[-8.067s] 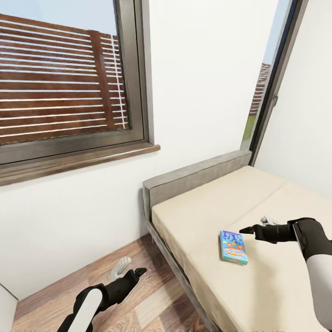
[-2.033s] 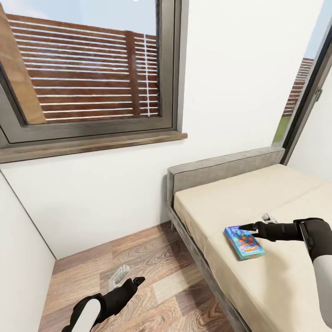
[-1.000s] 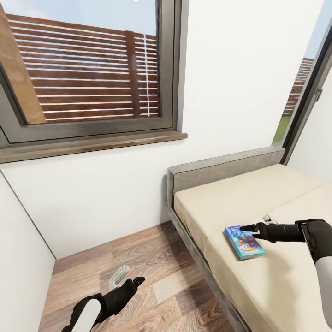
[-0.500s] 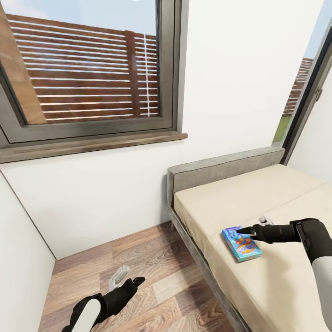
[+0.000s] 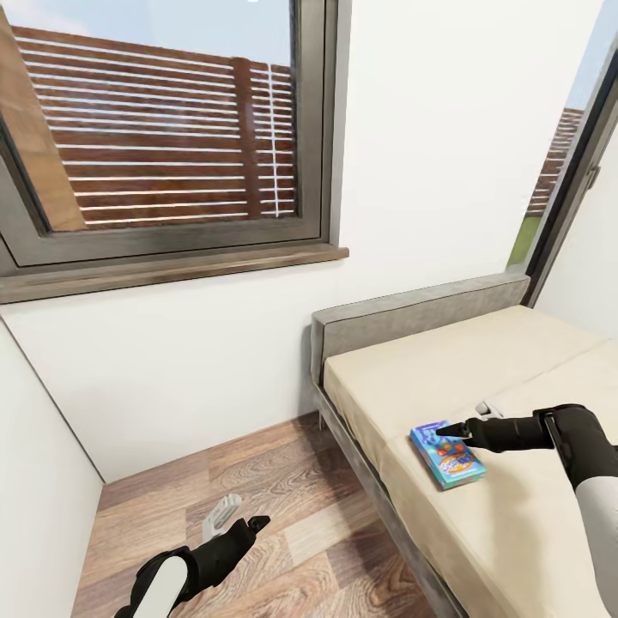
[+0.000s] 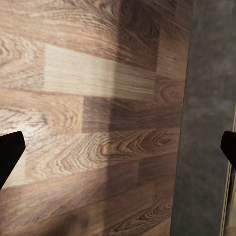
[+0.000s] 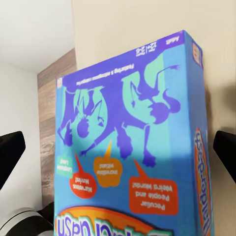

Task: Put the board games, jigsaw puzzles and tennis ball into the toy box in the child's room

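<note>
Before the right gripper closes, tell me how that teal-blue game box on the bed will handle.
The teal-blue game box looks like flat, stiff cardboard, so it should lift without flopping. It lies flat on the soft bed, so it probably slides rather than rolls. The right gripper stands open over it; the glossy print may be slippery.

A bedroom in a home. A bed (image 5: 481, 378) with a cream mattress and a grey padded headboard (image 5: 412, 313) stands in the corner against a plain white wall (image 5: 429, 146). The floor (image 5: 257, 489) is wood plank. A dark-framed window (image 5: 163, 129) with a wooden sill (image 5: 172, 270) looks out on a slatted brown fence under blue sky. A colourful board game (image 5: 446, 453) lies on the bed, hinting at a child's room.
</note>
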Controlling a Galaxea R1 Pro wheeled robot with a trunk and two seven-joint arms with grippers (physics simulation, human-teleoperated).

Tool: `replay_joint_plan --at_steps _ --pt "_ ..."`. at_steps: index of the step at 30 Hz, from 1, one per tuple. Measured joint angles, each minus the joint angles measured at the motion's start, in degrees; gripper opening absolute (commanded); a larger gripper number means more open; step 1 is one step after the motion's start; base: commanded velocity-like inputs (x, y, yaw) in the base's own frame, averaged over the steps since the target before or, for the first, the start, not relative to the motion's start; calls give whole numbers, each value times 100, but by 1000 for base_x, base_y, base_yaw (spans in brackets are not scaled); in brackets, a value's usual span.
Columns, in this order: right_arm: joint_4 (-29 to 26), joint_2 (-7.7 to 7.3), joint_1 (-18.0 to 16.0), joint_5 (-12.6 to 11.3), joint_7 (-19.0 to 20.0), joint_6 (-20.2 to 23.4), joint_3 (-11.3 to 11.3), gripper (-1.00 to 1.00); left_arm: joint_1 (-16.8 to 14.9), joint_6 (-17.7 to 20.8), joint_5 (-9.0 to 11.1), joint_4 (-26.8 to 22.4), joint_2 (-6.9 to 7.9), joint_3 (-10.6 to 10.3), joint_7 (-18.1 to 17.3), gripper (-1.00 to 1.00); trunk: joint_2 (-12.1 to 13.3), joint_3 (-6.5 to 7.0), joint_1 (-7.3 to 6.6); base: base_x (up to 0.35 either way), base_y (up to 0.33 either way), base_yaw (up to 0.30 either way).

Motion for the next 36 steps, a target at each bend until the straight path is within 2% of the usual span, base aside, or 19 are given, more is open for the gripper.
replay_joint_plan --at_steps 36 --pt "-52 10 27 -5 55 -9 21 100 0 0 -1 1 0 0 0 100 0 0 0 0 0 0"
